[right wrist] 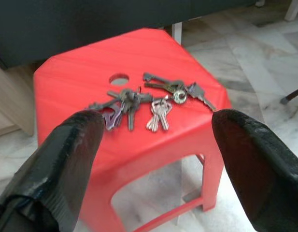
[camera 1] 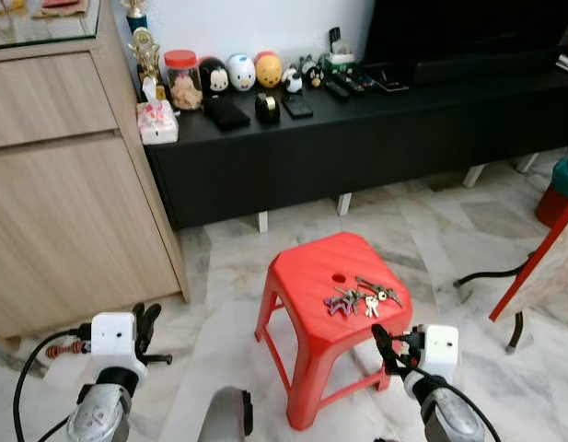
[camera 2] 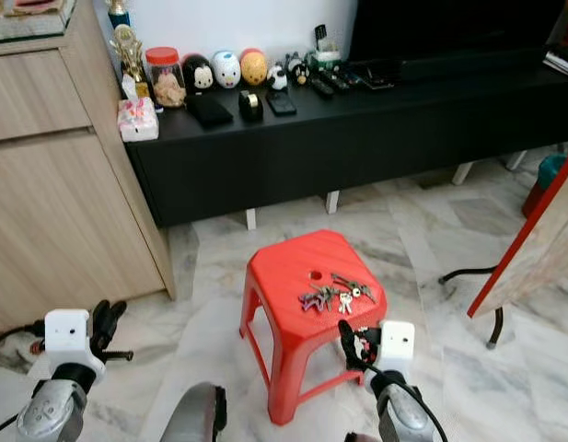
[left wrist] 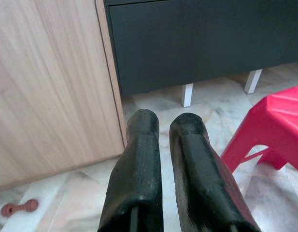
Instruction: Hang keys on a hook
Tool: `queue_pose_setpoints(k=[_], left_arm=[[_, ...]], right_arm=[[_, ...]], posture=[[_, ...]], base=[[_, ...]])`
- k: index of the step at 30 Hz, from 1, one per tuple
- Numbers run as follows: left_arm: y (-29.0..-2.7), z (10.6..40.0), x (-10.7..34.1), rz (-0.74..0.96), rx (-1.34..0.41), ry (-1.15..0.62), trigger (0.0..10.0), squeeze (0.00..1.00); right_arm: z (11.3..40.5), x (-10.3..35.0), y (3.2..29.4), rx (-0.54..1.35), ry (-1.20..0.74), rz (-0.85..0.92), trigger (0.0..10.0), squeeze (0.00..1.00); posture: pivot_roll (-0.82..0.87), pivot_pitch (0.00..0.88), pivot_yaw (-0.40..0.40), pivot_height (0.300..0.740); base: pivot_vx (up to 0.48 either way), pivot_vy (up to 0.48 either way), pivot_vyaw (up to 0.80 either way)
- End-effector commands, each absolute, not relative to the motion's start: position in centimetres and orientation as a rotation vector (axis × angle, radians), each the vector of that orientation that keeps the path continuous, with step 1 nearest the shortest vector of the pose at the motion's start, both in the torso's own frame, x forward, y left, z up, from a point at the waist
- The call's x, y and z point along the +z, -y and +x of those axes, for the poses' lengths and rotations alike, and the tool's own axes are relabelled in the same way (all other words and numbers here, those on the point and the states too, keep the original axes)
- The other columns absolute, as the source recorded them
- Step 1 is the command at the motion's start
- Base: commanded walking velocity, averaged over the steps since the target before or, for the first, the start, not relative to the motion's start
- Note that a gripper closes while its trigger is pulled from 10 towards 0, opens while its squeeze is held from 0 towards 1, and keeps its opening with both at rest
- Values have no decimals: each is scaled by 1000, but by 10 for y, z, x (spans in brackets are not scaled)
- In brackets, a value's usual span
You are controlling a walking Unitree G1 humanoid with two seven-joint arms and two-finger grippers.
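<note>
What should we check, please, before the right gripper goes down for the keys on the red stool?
1. Keys lie exposed on the red stool, nothing covering them: ok.
2. Right gripper open wide and empty: ok.
3. Right gripper lined up with the bunch: ok in the right wrist view, keys sit between the fingers, farther ahead.
4. Bunch compact enough for one pinch: not ok, it sprawls across the seat.
5. Left gripper clear of the stool: ok, off beside the wooden cabinet.
6. Hook location known: cannot tell.
</note>
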State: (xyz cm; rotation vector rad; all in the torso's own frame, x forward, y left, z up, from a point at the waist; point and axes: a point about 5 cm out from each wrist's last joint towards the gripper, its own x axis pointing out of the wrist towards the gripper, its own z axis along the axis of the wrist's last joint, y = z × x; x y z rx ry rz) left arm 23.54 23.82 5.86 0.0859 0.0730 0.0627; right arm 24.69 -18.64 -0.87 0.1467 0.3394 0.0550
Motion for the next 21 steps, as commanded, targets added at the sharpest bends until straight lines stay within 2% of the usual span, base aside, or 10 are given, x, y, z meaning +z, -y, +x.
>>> queue_pose_setpoints(k=[1,12,16,21], left_arm=[[-239,235,57,90,60,-89,10000,0],[-239,235,56,91,58,-91,10000,0],[-239,235,56,93,58,-95,10000,0],[-239,235,56,93,56,-95,10000,0]], right_arm=[[248,-8,188,47,-335,155,10000,0],[248,-7,187,56,-329,136,10000,0],[248,-8,185,60,-329,136,10000,0],[247,-9,187,47,-338,153,10000,0]], posture=[[166,32,-47,612],[167,34,-45,612],[165,34,-44,612],[165,36,-43,612]], base=[[285,0,0],[304,0,0],[310,0,800],[309,0,0]])
